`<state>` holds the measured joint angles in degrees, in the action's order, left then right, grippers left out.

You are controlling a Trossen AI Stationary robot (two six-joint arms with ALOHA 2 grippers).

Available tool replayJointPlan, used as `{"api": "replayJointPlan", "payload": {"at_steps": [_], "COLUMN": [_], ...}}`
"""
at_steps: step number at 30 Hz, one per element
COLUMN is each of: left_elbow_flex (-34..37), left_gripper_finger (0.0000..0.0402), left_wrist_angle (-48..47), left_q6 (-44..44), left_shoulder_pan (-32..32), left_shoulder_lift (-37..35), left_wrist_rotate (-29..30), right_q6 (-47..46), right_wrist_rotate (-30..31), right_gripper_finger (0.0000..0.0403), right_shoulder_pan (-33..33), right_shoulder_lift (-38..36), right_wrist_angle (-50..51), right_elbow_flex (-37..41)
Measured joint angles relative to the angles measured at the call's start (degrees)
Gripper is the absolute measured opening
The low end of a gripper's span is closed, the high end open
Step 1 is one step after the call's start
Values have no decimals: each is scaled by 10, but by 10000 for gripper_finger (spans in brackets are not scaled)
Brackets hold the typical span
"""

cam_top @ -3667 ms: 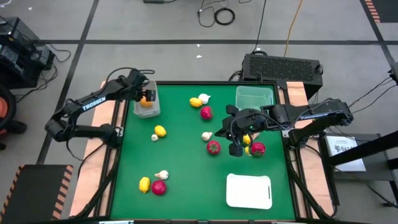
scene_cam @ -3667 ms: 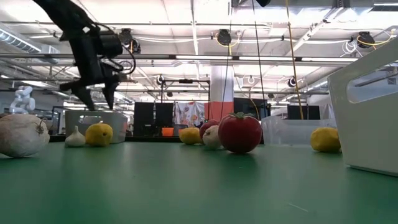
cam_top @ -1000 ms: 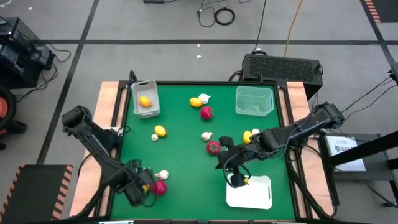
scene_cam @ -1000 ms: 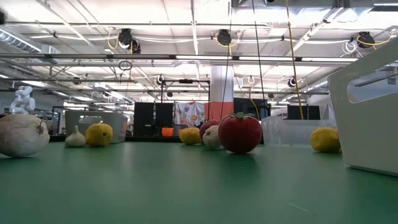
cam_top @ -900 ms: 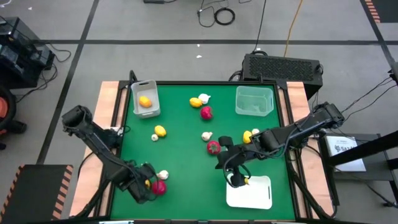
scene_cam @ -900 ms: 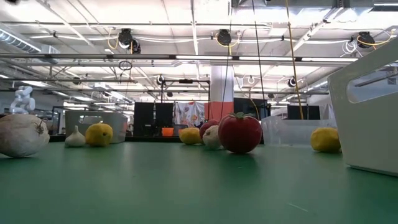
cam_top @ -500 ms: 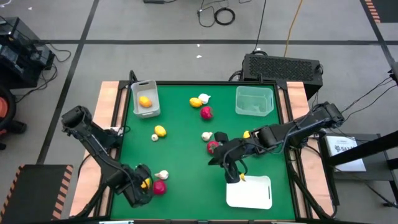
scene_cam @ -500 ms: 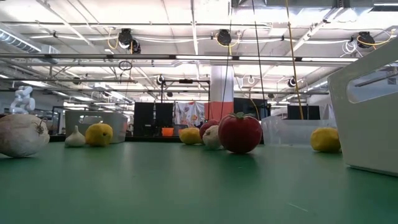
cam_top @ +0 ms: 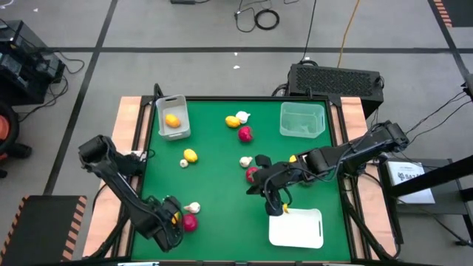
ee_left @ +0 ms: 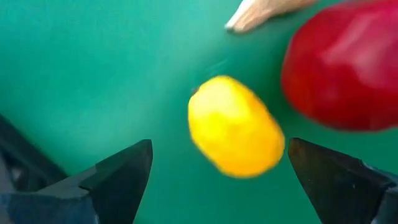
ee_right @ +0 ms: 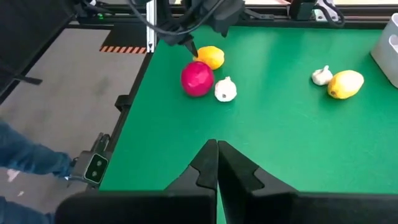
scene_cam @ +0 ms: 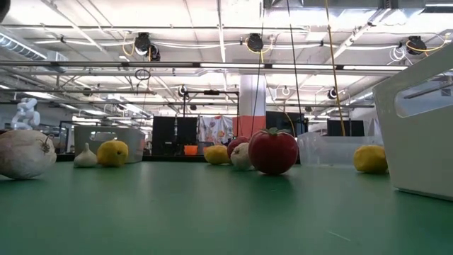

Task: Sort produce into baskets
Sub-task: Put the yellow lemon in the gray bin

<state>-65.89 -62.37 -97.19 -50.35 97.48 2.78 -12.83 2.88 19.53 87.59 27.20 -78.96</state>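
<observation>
Near the table's near-left corner lie a yellow lemon (cam_top: 174,217), a red round fruit (cam_top: 189,222) and a white garlic bulb (cam_top: 194,208). My left gripper (cam_top: 170,224) points down over the lemon (ee_left: 235,127), open, one finger on either side of it without touching; the red fruit (ee_left: 345,62) lies just beside it. My right gripper (cam_top: 277,204) hangs shut above the mat, just beyond the white tray (cam_top: 298,229), holding nothing. The whitish bin (cam_top: 174,130) at the far left holds one lemon (cam_top: 172,121). The greenish bin (cam_top: 303,120) stands at the far right.
Loose produce on the green mat: a lemon (cam_top: 233,121) with a garlic (cam_top: 243,116), a red fruit (cam_top: 244,134), a lemon (cam_top: 191,155) with a garlic (cam_top: 183,162), a garlic (cam_top: 245,161), a red fruit (cam_top: 252,175) and a lemon (cam_top: 294,158) beside my right arm.
My left gripper has moved far across the table to the lemon at the near left, sunk toward it and rolled about its own axis. My right gripper has moved slightly from the table's middle toward the white tray's far-left corner, staying shut.
</observation>
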Motion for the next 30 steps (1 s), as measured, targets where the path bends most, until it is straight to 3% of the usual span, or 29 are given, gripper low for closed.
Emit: {"api": "replayJointPlan", "payload": {"at_steps": [7, 15, 22, 30], "left_elbow_flex": [1, 78, 87, 89], "left_gripper_finger": [381, 381, 379, 301], "left_wrist_angle": [11, 122, 128, 123], "left_q6": [14, 15, 32, 45], "left_shoulder_pan": [0, -1, -1, 1], "left_shoulder_lift": [27, 29, 28, 16], "left_wrist_rotate": [18, 5, 4, -8], "right_q6": [-12, -15, -15, -8], "right_wrist_rotate": [0, 0, 0, 0], "right_gripper_finger": [0, 0, 0, 0], "right_shoulder_pan": [0, 0, 0, -2], "right_shoulder_lift": [0, 0, 0, 0], "right_wrist_angle": [0, 5, 13, 13], "right_elbow_flex": [0, 0, 0, 0]}}
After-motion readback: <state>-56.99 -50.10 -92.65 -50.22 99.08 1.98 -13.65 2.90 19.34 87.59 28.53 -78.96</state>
